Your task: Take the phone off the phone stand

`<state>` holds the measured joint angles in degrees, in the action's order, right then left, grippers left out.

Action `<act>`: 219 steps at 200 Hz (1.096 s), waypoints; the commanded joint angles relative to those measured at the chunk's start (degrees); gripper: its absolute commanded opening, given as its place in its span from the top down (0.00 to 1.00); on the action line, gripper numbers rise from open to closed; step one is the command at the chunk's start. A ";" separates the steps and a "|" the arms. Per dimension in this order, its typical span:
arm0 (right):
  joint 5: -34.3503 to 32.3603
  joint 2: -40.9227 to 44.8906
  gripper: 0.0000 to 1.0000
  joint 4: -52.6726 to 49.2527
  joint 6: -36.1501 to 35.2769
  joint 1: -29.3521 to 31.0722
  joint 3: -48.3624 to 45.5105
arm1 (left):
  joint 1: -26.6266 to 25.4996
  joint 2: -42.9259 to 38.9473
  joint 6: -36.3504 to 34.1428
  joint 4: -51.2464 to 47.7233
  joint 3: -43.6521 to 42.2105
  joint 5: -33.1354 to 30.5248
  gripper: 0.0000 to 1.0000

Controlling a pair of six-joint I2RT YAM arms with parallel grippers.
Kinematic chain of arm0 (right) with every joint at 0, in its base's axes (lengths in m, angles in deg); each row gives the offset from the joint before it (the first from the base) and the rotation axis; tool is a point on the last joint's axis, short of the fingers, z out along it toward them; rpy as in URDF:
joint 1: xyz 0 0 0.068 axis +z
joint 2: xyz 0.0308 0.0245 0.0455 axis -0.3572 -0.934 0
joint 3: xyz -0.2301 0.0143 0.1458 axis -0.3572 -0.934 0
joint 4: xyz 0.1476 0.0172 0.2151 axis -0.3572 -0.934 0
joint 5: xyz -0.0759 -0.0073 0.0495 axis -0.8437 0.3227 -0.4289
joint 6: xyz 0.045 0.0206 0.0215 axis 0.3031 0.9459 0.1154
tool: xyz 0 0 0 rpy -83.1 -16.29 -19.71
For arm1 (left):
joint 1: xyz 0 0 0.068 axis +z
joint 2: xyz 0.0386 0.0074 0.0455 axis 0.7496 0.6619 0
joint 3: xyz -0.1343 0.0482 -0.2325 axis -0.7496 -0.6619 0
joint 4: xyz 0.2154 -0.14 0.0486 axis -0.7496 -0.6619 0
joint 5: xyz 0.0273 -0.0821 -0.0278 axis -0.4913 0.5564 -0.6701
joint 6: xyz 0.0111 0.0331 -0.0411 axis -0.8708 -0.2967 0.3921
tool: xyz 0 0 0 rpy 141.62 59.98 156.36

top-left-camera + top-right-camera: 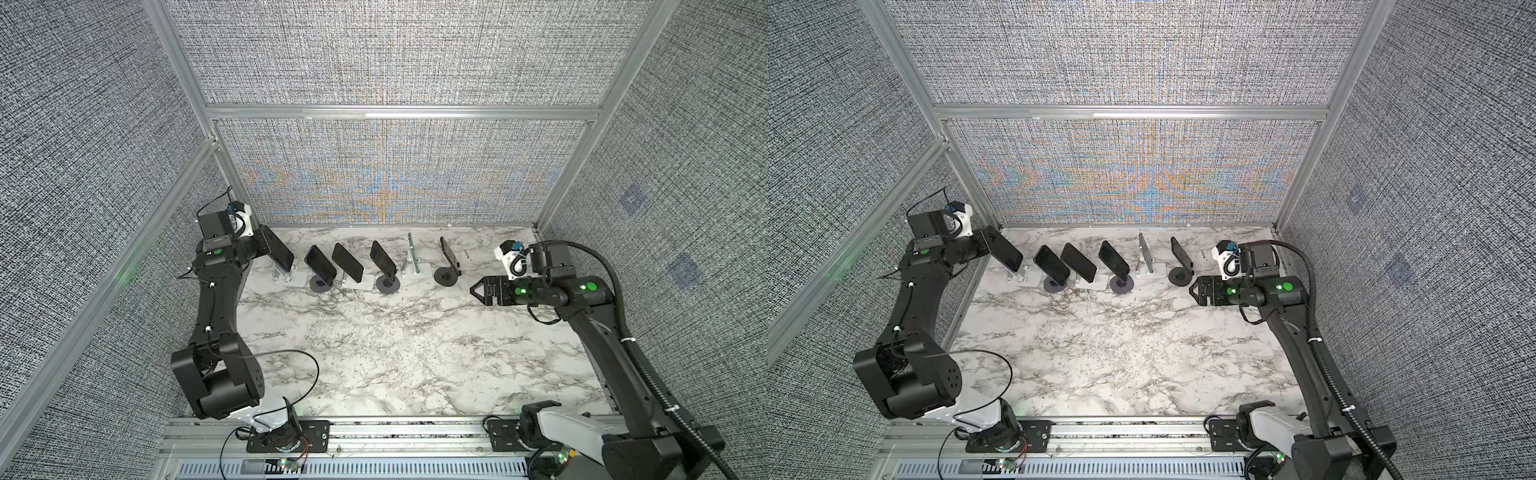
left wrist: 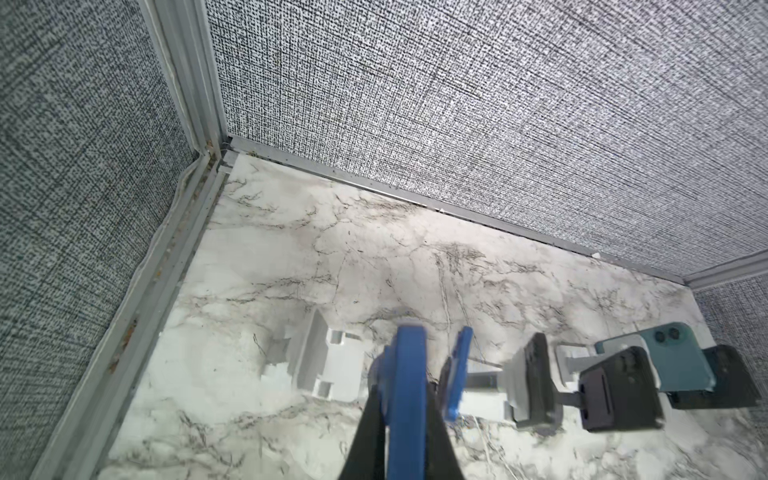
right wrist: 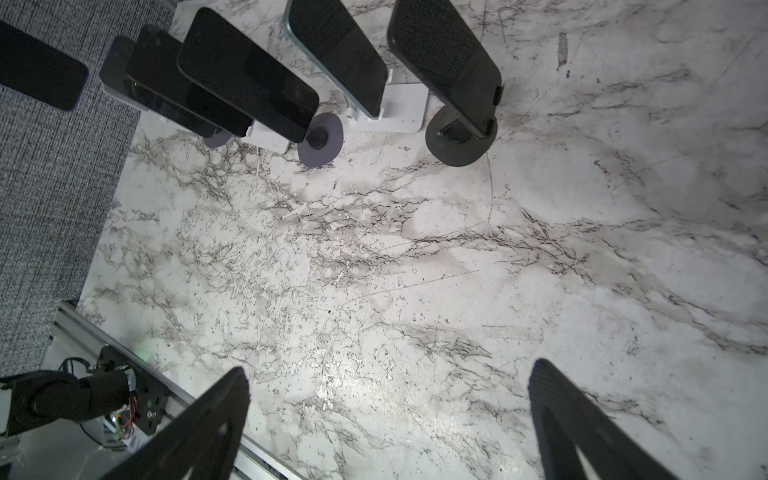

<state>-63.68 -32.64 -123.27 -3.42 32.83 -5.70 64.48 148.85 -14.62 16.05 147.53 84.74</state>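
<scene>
My left gripper (image 1: 266,246) (image 1: 987,243) is shut on a blue-edged phone (image 1: 277,250) (image 1: 1008,250) with a dark screen, at the left end of the row. In the left wrist view the phone's blue edge (image 2: 405,357) stands between the black fingers (image 2: 372,419). The white phone stand (image 2: 328,363) (image 1: 287,277) sits just beside and below it, its cradle bare. My right gripper (image 1: 475,289) (image 3: 388,374) hangs open over bare marble, in front of the black stand (image 1: 446,275) at the row's right end.
Several other phones (image 1: 321,264) (image 1: 383,260) (image 3: 249,72) lean on white and round dark stands along the back of the marble table (image 1: 407,353). Fabric walls with aluminium frame (image 1: 399,111) close in three sides. The left wall lies close beside my left arm.
</scene>
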 commanded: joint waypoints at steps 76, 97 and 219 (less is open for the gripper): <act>-9.25 -6.38 0.11 -4.11 -3.05 15.34 7.75 | -13.27 -10.57 3.98 -25.70 2.19 7.04 1.00; -11.37 -7.96 0.11 -3.37 -3.22 18.78 8.71 | -16.41 -10.81 7.26 -22.56 -1.94 11.84 1.00; -10.76 -25.27 0.03 10.63 -0.25 34.85 14.97 | -36.52 3.33 26.02 11.27 -14.01 26.25 1.00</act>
<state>-72.77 -56.73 -116.80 -4.78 66.53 9.79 28.45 151.23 8.52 21.08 133.28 106.99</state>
